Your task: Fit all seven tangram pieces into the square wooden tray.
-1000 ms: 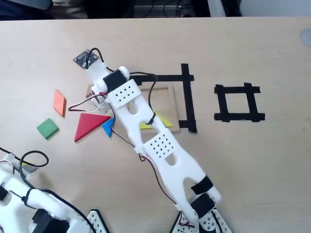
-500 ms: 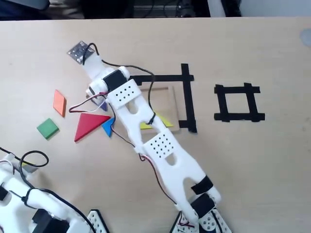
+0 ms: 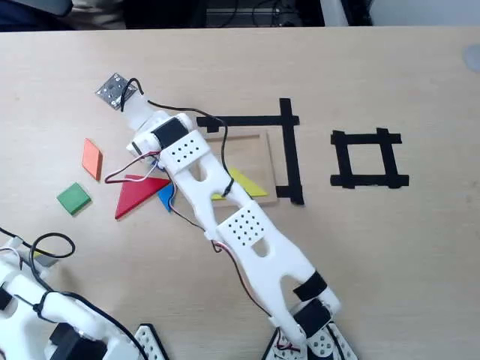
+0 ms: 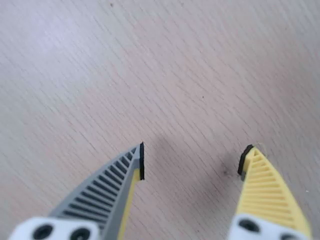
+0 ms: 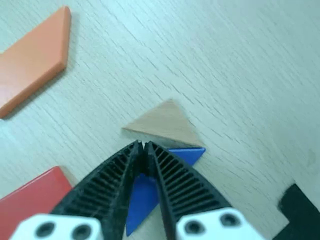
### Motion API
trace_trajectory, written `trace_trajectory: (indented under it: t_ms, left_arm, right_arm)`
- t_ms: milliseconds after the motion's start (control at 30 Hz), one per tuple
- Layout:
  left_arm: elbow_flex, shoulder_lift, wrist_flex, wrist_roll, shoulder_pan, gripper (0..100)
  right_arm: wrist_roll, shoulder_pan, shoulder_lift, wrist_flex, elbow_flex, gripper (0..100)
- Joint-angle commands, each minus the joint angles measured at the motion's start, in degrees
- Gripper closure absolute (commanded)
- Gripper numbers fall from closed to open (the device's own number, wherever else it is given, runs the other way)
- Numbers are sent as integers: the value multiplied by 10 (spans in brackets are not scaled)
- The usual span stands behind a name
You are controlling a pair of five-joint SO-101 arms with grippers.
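Only the yellow triangle (image 3: 244, 184) lay in the tray (image 3: 268, 157). The orange piece (image 3: 91, 158), green square (image 3: 73, 198), red triangle (image 3: 137, 195) and blue triangle (image 3: 166, 196) lay to its left, not yet in. The right gripper (image 5: 145, 147) was closed and empty, over the blue triangle. The left gripper (image 4: 192, 162) was open.

Your right arm (image 3: 244, 225) is lying stretched out long and low, with the right gripper (image 5: 144, 146) pointing down and its fingertips pressing together. Your left arm (image 3: 37, 315) is sitting folded near its base, and the left gripper (image 4: 192, 160) is holding its jaws apart.
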Motion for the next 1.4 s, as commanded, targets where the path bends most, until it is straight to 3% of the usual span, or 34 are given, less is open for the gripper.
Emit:
trace_trajectory:
  t_ms: [0,367,567,700,900,1200,1367]
  left_arm:
    - [-10,-6,-5,3,5,679]
    - [-10,-6,-4,4,6,679]
    - [-10,-6,-4,4,6,679]
    - [-10,-6,-4,4,5,679]
    - [-10,-6,-5,4,2,679]
    - [-10,-6,-5,2,5,679]
    - [-10,-6,-5,2,6,679]
  right_arm:
    - [6,6,-12,9,-1,988]
    - [45,40,-15,142,7,988]
    - [42,42,-15,276,-13,988]
    - [40,48,-16,278,-80,988]
    - [-50,18,-79,279,-55,988]
    - [-142,12,-145,280,97,988]
    - [-153,12,-256,280,176,988]
